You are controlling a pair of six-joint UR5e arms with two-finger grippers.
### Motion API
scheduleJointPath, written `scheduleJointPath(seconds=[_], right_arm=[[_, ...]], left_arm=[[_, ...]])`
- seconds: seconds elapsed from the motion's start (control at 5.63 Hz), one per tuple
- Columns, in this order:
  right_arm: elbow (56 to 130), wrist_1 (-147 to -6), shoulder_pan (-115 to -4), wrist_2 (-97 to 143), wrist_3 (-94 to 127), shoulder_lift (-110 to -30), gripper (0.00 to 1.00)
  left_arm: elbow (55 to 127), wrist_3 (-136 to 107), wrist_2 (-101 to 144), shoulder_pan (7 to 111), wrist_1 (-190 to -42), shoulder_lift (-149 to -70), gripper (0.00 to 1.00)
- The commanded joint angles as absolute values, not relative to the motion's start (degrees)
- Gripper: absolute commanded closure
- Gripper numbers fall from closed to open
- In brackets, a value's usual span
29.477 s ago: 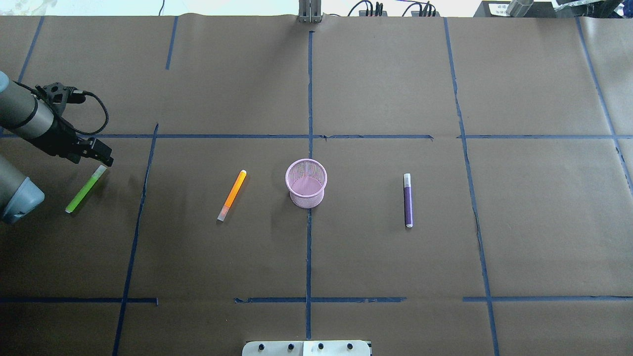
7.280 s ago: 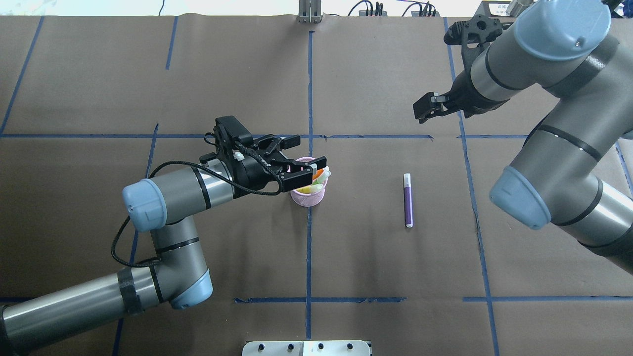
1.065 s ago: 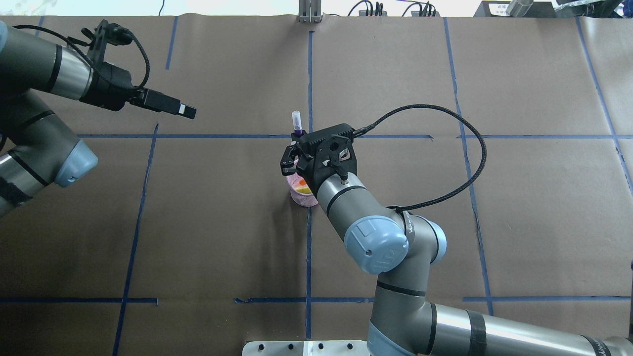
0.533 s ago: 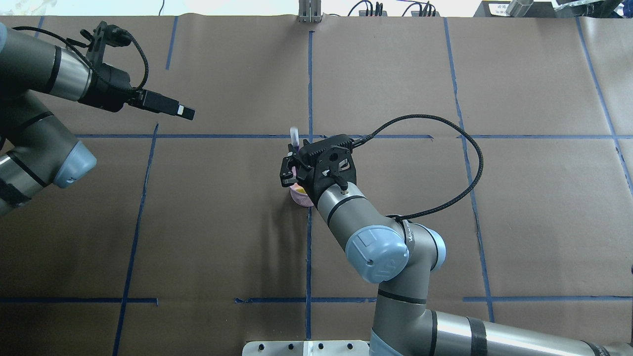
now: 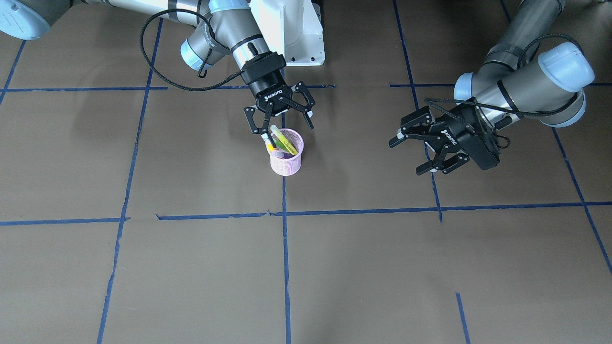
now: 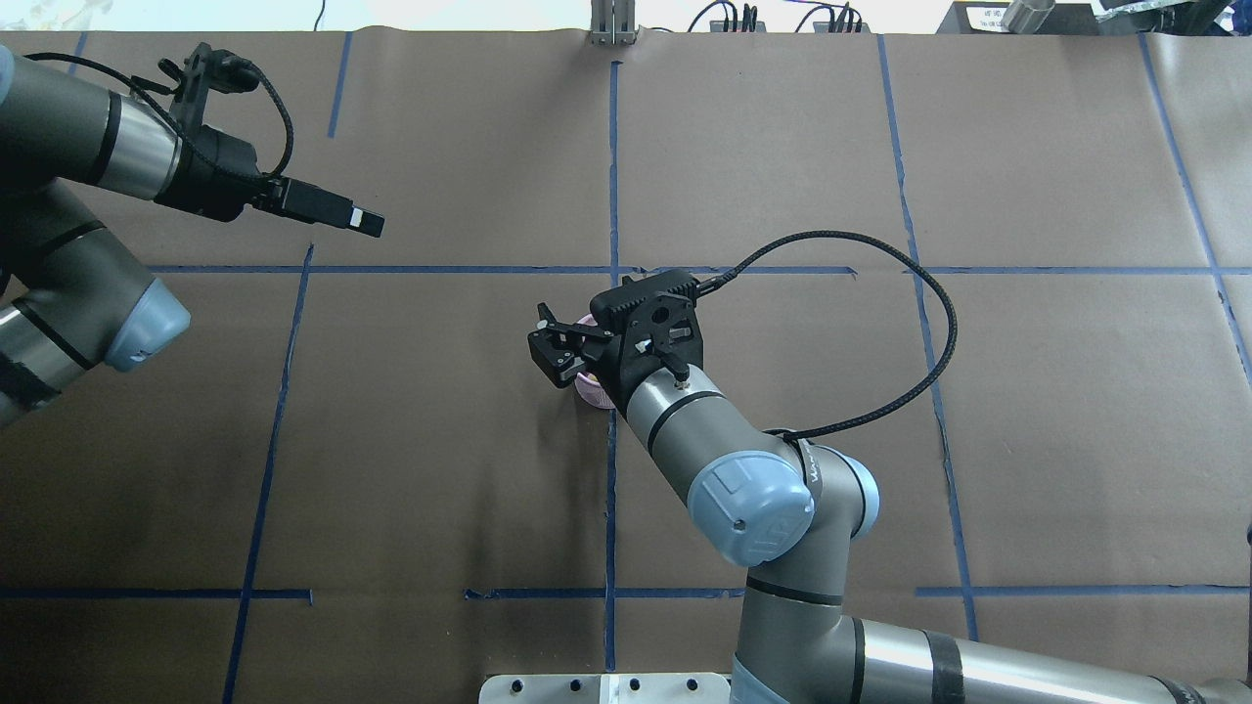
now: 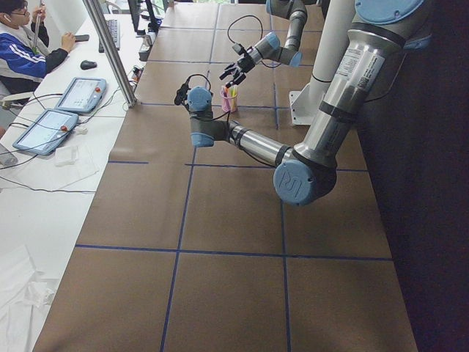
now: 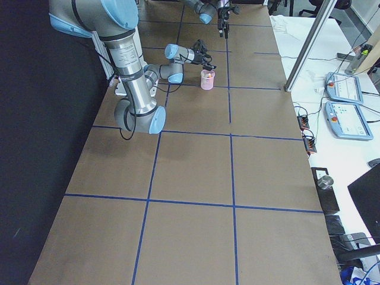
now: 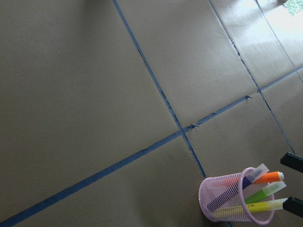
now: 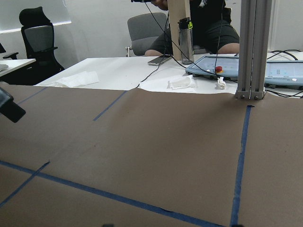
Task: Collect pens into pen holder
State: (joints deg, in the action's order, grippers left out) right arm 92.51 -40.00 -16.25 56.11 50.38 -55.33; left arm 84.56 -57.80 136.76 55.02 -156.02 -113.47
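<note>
The pen holder (image 5: 286, 161) stands upright near the middle of the tabletop (image 5: 191, 267), on a blue tape line. The right gripper (image 5: 281, 125) hangs directly over it with its fingers spread wide and nothing between them. In the overhead view that gripper and its wrist cover nearly all of the holder, leaving only a pink sliver of wall. The left wrist view shows the contents best. The purple pen (image 9: 258, 171), orange pen (image 9: 268, 178) and green pen (image 9: 259, 194) lean inside, with their tops over the rim on one side. A yellower shaft lies just under the green one, and I cannot tell whether it is a separate pen. The lower ends show only dimly through the mesh. The left gripper (image 5: 412, 156) hovers well apart from the holder, also spread wide and empty. Overhead it appears edge-on, so its gap cannot be read there. In its own wrist view only two dark fingertips poke in at the frame edge. The right wrist view looks across the tabletop past the holder, to a seated person (image 10: 208, 23) cut off by the top of the frame.
</note>
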Motion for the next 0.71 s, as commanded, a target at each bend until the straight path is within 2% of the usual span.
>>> scheduleJointPath(seconds=[0.0,0.36,0.53], right_arm=[[99.0,-44.7,-21.3,67.1,50.4,-55.5,0.0],[109.0,-65.7,-31.8,81.2,50.4,-57.0,0.0],[110.9,-77.1,-39.1,90.7,50.2,-57.1,0.0]], left_arm=[[84.5,-57.8,136.9,57.6,-155.7,-113.5,0.0],[82.1,-55.7,136.7,64.7,-155.3,-112.6,0.01],[79.7,-47.8,136.5,67.6,-152.6,-112.4,0.01]])
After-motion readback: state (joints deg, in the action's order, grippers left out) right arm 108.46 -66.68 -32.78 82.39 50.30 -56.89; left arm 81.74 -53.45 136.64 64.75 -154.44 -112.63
